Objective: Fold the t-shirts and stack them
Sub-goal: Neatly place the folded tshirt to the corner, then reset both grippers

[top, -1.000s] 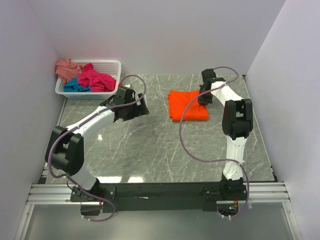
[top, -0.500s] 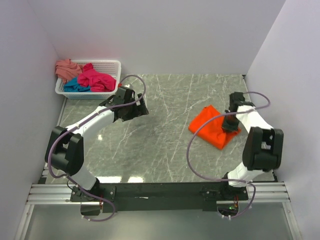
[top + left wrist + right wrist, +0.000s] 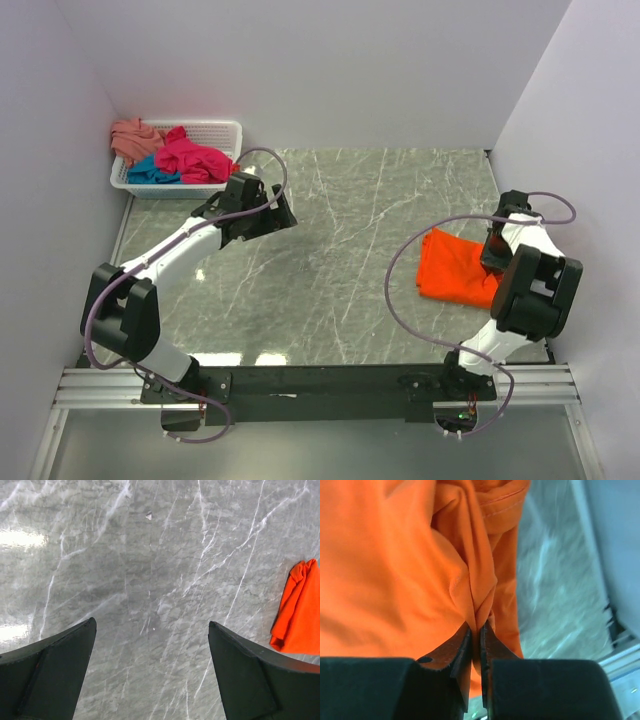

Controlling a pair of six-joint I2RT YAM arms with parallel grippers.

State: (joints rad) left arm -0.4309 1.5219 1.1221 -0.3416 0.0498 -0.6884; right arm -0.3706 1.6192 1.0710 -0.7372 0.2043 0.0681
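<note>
The folded orange t-shirt [image 3: 455, 268] lies on the marble table near its right edge. My right gripper [image 3: 492, 258] sits at the shirt's right side. In the right wrist view its jaws [image 3: 476, 626] stand almost together, with a bunched fold of the orange cloth [image 3: 395, 555] pinched between them. My left gripper [image 3: 285, 215] hovers open over bare table left of centre, nothing between its fingers [image 3: 151, 622]; the orange shirt [image 3: 299, 612] shows at that view's right edge. The magenta [image 3: 190, 157], teal [image 3: 150, 173] and salmon [image 3: 132, 135] t-shirts are heaped in the basket.
The white lattice basket [image 3: 225, 128] stands in the back left corner against the wall. White walls close in the table on three sides. A black rail with both arm bases runs along the near edge, and a pale purple cable [image 3: 400, 270] loops left of the orange shirt.
My right arm has dragged the orange t-shirt from the back middle of the table to the right side, nearer the front. The left arm has barely shifted.
</note>
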